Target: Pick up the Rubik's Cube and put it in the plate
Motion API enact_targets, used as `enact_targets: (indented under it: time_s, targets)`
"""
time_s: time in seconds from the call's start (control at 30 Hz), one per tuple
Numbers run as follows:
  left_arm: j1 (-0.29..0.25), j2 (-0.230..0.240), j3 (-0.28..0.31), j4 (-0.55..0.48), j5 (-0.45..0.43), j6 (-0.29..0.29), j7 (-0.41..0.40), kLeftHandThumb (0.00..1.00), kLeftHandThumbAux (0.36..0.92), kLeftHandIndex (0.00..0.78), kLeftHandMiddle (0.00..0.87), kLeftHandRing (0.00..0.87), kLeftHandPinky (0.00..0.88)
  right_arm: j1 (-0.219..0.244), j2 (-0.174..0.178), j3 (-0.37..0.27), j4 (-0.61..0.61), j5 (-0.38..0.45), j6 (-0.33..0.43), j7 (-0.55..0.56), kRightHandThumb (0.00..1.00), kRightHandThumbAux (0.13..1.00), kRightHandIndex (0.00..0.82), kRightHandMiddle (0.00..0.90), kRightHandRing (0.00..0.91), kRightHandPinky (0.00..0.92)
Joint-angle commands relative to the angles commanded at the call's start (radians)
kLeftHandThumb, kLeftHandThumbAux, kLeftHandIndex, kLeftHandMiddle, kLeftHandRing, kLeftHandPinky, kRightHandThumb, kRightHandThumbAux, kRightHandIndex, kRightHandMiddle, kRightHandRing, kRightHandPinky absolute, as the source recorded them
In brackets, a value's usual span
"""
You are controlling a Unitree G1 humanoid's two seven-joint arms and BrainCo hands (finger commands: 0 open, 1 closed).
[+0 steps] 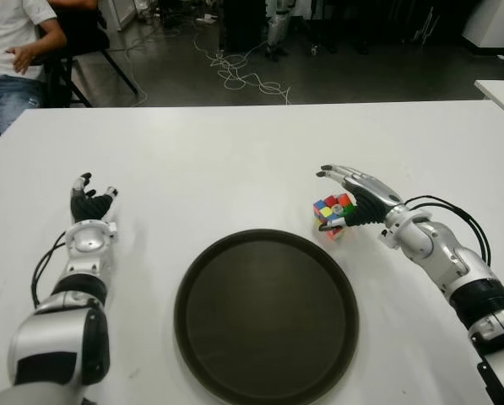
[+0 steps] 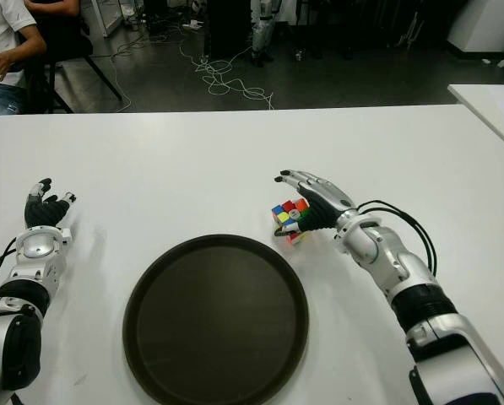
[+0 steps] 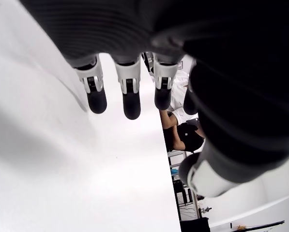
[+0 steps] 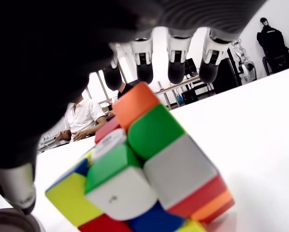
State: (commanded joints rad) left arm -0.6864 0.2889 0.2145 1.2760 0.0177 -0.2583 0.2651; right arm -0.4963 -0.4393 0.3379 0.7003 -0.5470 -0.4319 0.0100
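Right wrist view: I see the Rubik's Cube (image 4: 139,169) under my right robot hand (image 1: 357,202), fingers arched over, not clamped yet. Plate (image 1: 235,337) just beside; left robot hand (image 1: 91,207) idle, open.

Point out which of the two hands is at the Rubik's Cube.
The right hand, beyond the plate's right rim: its open fingers arch over the Rubik's Cube without closing. The left hand shows far left of the plate, open and holding nothing.
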Motion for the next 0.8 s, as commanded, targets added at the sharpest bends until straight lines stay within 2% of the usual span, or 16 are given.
enact_targets:
  time_s: [0.4, 0.8]
  targets:
    - [-0.001, 0.0, 0.012, 0.001, -0.012, 0.002, -0.009, 0.015, 0.761, 0.037, 0.056, 0.058, 0.061, 0.018, 0.01, 0.005, -0.013, 0.003, 0.053, 0.014, 0.0, 0.493, 0.0, 0.0, 0.0, 0.0]
    - [-0.002, 0.0, 0.021, 0.002, -0.02, -0.001, -0.017, 0.033, 0.765, 0.046, 0.064, 0.067, 0.07, 0.029, 0.021, 0.009, -0.013, 0.009, 0.053, 0.019, 0.0, 0.484, 0.0, 0.0, 0.0, 0.0]
